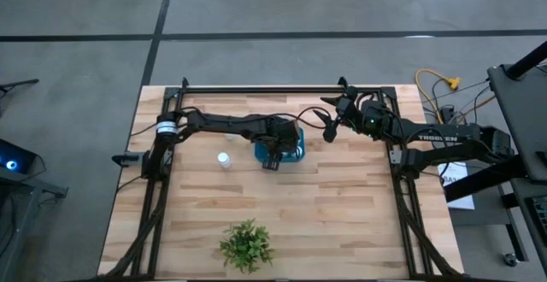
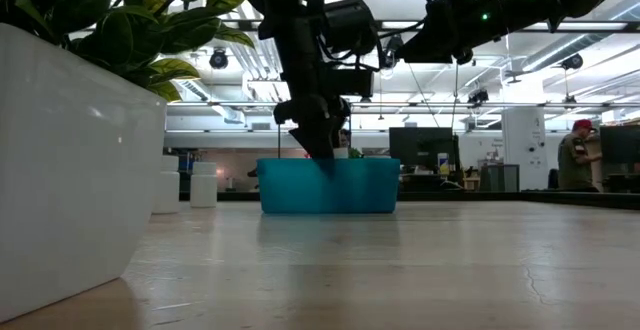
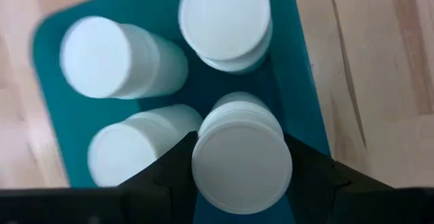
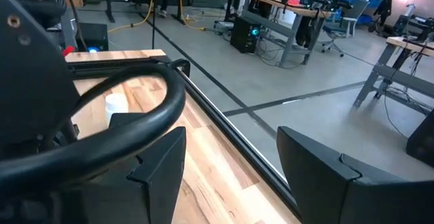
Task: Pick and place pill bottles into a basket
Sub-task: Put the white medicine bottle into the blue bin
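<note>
Left gripper [image 3: 242, 183] clamps a bottle [image 3: 241, 161] over the basket [image 3: 298, 81], beside three others; lower it straight into the free corner, then release. Right gripper [image 4: 230, 176] waits, fingers apart.

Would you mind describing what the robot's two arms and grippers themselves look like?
Both arms are dark and slender with black cables looping along them. The left arm wears a white band near its base; the right arm bears white lettering. The right gripper has broad, flat, angular black fingers.
</note>
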